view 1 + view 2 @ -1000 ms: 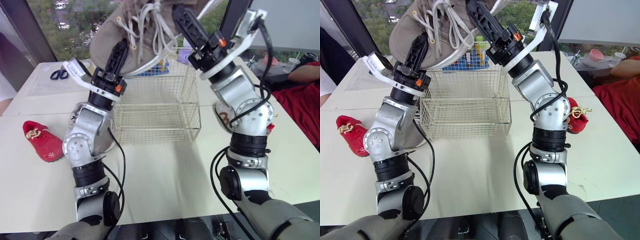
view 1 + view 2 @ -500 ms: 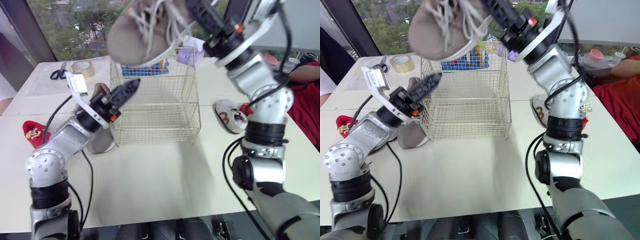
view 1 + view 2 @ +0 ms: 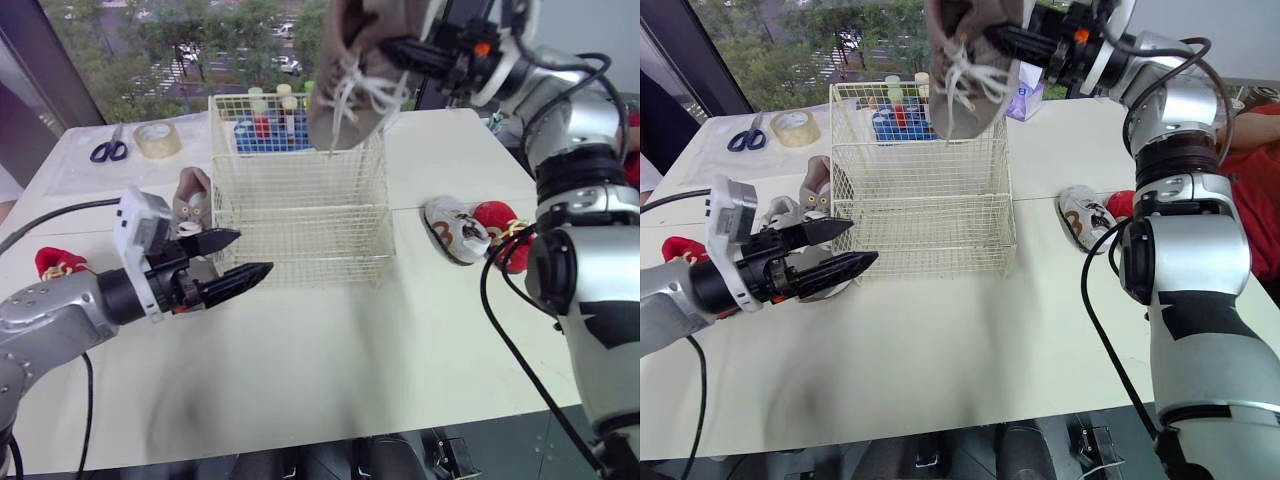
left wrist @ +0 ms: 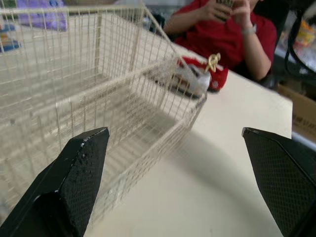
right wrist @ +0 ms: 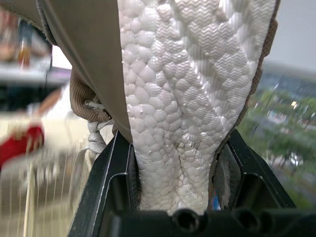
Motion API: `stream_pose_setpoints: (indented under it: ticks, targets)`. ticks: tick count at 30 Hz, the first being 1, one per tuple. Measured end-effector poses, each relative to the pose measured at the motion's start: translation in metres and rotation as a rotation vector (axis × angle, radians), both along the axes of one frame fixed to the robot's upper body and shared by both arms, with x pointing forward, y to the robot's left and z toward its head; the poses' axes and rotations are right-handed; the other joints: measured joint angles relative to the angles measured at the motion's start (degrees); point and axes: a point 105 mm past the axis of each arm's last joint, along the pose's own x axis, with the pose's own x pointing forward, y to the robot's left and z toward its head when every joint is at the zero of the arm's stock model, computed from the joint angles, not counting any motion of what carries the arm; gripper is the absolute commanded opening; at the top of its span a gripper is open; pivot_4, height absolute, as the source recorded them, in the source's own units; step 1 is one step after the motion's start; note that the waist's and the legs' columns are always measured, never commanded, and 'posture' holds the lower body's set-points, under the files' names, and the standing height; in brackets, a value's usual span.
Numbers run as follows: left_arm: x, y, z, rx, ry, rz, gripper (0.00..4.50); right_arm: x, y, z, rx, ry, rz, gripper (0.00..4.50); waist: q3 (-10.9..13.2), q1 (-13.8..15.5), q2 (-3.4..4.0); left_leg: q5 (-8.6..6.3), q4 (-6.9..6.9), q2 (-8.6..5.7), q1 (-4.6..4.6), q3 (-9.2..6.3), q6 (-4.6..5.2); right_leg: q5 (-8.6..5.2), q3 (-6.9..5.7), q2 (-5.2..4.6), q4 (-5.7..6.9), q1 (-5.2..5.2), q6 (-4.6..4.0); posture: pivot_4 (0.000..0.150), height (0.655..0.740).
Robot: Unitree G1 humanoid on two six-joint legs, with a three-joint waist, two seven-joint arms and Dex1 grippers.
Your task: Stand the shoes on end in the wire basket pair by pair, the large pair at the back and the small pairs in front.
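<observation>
1. table (image 3: 330,370): pale top, all items but the held shoe laid on it.
2. wire basket (image 3: 310,230): set mid-table, open top, thin mesh; no shoe seen inside yet.
3. large tan shoe (image 3: 350,70): held in the air above the basket's far right part, hung roughly on end, white laces dangling loose. clamped across sole and upper by the right gripper (image 3: 405,52). judged light for its bulk; cloth upper soft, foam sole springy, so some give under the fingers is expected. laces are likely to snag on the wire. hold is best kept at the firm sole/heel, not the upper.
4. 2nd large tan shoe (image 3: 190,200): stood on the table just beside the basket's left wall; same build assumed, same hold advised.
5. left gripper (image 3: 240,256): fingers spread, nothing held, near the basket's front left corner.
6. small white shoe (image 3: 455,228), red shoe (image 3: 500,225): side by side, right of basket.
7. 2nd red shoe (image 3: 55,262): far left.
</observation>
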Motion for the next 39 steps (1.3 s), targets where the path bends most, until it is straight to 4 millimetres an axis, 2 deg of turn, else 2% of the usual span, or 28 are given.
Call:
stream_pose_setpoints:
  ticks: [3, 8, 14, 18, 26, 30, 33, 35, 37, 39]
  targets:
    - [0.002, 0.002, 0.001, 0.001, -0.016, 0.013, 4.44, 0.003, 0.013, -0.009, -0.096, -0.025, 0.002, 1.52, 0.0, -0.1, 0.0, -0.05, 0.0, 0.01, 0.02, -0.01, -0.15, 0.0, 0.0, 0.0, 0.04, 0.0, 0.0, 0.15, 0.74]
    - [0.005, 0.002, -0.002, -0.001, -0.028, 0.021, 4.44, 0.015, 0.018, -0.03, -0.131, 0.039, -0.046, 1.52, 0.0, 0.3, 0.0, -0.05, -0.01, 0.0, 0.02, -0.01, -0.18, 0.0, 0.0, -0.01, 0.04, 0.01, -0.01, 0.15, 0.74]
    - [0.007, 0.0, -0.007, -0.018, -0.025, 0.033, 4.5, 0.026, 0.015, -0.033, -0.166, 0.056, -0.148, 4.48, 0.0, 0.4, -0.01, 0.0, -0.01, 0.01, 0.07, -0.03, -0.28, 0.01, 0.01, -0.01, 0.05, 0.03, -0.1, 0.15, 0.74]
    - [0.006, -0.001, -0.013, -0.029, -0.008, 0.038, 4.5, 0.03, 0.01, -0.038, -0.184, 0.073, -0.193, 4.48, 0.0, 0.4, 0.01, 0.01, -0.03, 0.01, 0.03, -0.03, -0.28, 0.03, 0.02, 0.0, 0.06, -0.03, -0.08, 0.15, 0.74]
    - [0.011, -0.006, -0.016, -0.026, -0.004, 0.01, 4.5, 0.025, -0.01, -0.022, -0.145, 0.046, -0.211, 4.48, 0.0, 0.4, -0.01, 0.02, -0.03, 0.0, 0.06, -0.03, -0.27, 0.04, 0.01, 0.02, 0.05, 0.03, -0.06, 0.15, 0.74]
    - [0.017, 0.001, -0.014, -0.044, -0.002, 0.033, 4.5, 0.02, -0.032, -0.016, -0.157, 0.031, -0.242, 4.48, 0.0, 0.6, 0.0, 0.02, -0.03, 0.0, 0.05, -0.03, -0.25, 0.04, 0.01, 0.02, 0.05, 0.03, -0.06, 0.15, 0.74]
    - [0.028, 0.022, 0.001, -0.092, -0.032, 0.141, 4.5, 0.015, -0.067, -0.013, -0.138, 0.023, -0.319, 4.48, 0.0, 0.9, -0.01, 0.02, -0.01, 0.0, 0.05, -0.06, -0.26, 0.03, 0.0, -0.01, 0.01, 0.06, -0.06, 0.15, 0.74]
    - [0.038, 0.042, 0.018, -0.109, -0.085, 0.254, 4.5, 0.011, -0.088, -0.014, -0.126, 0.025, -0.355, 4.48, 0.0, 0.6, -0.01, 0.02, 0.0, 0.0, 0.07, -0.05, -0.26, 0.04, 0.0, -0.01, 0.03, 0.06, -0.06, 0.15, 0.74]
    - [0.048, 0.06, 0.032, -0.099, -0.135, 0.376, 4.5, 0.005, -0.097, -0.013, -0.121, 0.021, -0.353, 4.48, 0.0, 0.6, 0.01, 0.03, 0.0, 0.0, 0.09, -0.05, -0.24, 0.04, 0.0, 0.0, 0.06, 0.08, -0.06, 0.15, 0.74]
    - [0.058, 0.079, 0.042, -0.096, -0.152, 0.486, 4.5, -0.003, -0.098, -0.009, -0.114, 0.024, -0.306, 4.48, 0.0, 0.3, 0.04, 0.1, -0.02, 0.03, 0.12, -0.02, -0.11, 0.04, 0.01, 0.02, 0.09, 0.08, -0.05, 0.15, 0.74]
